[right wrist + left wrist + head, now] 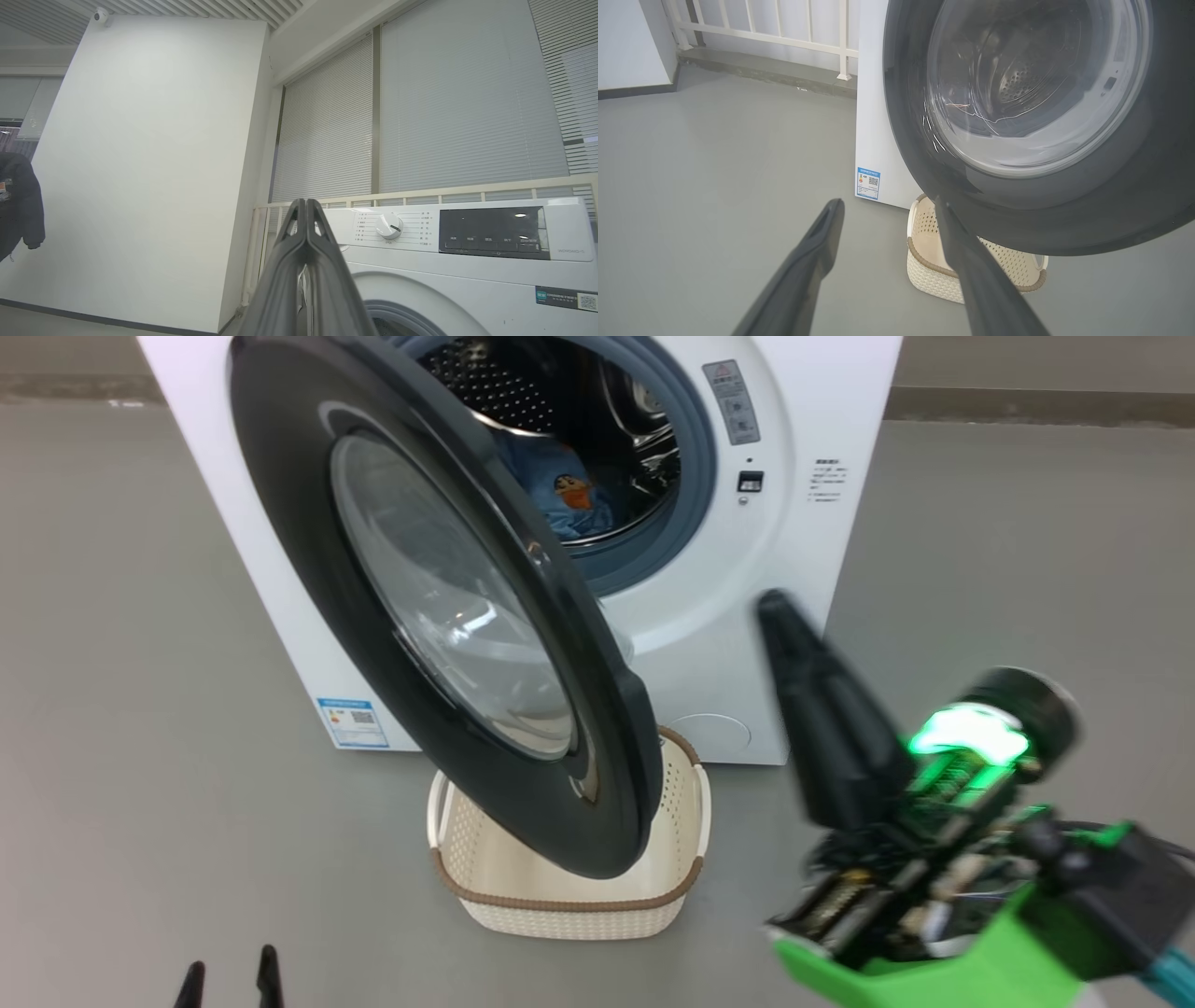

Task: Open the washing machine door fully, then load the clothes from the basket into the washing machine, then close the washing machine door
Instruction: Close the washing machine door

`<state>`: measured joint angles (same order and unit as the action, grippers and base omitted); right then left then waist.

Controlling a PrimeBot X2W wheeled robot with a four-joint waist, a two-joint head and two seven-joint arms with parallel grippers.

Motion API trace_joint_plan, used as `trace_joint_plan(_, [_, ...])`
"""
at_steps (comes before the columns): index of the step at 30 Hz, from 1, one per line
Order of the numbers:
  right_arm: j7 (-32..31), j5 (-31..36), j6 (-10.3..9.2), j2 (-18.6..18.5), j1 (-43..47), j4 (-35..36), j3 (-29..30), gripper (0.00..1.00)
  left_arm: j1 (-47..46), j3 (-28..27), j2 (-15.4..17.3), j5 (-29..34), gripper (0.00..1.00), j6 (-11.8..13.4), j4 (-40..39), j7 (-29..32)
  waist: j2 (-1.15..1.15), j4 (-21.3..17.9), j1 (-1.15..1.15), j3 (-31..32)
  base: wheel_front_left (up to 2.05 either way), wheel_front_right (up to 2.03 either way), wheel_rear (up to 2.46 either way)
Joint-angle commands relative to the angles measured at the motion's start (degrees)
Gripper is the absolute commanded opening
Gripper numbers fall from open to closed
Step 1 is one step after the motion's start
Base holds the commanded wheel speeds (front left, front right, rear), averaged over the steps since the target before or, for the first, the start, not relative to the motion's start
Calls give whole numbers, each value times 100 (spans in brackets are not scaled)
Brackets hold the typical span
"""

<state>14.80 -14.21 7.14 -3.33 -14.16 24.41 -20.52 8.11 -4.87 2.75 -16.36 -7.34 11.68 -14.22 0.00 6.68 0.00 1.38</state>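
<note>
Heads up, a lot is blocked here. The washing machine door (448,607) hangs partly open, ahead of and above the left pincer (231,978). It covers most of the basket (560,905) on the floor (112,709) beneath it, so I can't tell what's in there; the bit of inside wall that shows is bare. The left pincer's cut off at the bottom edge of the head view, fingers spread wide, gripping nothing. The right pincer (777,609) is blurry, fingers pressed together on nothing, tip aimed up at the washing machine (831,420). Up and left of that tip, the clothes (569,495) sit in the steel drum (485,392), partly behind the door.
</note>
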Motion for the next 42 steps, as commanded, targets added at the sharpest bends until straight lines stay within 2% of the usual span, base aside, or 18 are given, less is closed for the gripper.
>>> trace_joint_plan(1, [20,-152,35,46,-223,-37,-342,0,-258,-121,51,3,100,-14,-173,-78,0,100,0,-23,0,0,0])
trace_joint_plan(4, [20,-607,35,46,-240,-595,-649,0,-276,-23,40,-45,100,-14,-190,-78,0,228,0,-52,0,0,0])
trace_joint_plan(5, [20,-607,35,46,-240,-595,-649,0,-276,-23,40,-45,100,-14,-190,-78,0,228,0,-52,0,0,0])
trace_joint_plan(11, [20,-1044,35,46,-199,-1927,-1059,0,-373,230,27,-120,100,-14,-154,-78,0,499,0,-147,0,0,0])
trace_joint_plan(16, [20,-1389,35,46,-228,-2582,-1076,0,-439,258,22,-183,100,-14,-132,-78,0,612,0,-206,0,0,0])
trace_joint_plan(20, [20,-1407,35,46,-311,-2997,-960,0,-504,272,19,-218,100,-14,-146,-78,0,669,0,-307,0,0,0])
trace_joint_plan(42, [20,-1173,35,46,-581,-3237,-522,0,-784,276,36,-463,100,-14,-119,-78,0,693,0,-854,0,0,0])
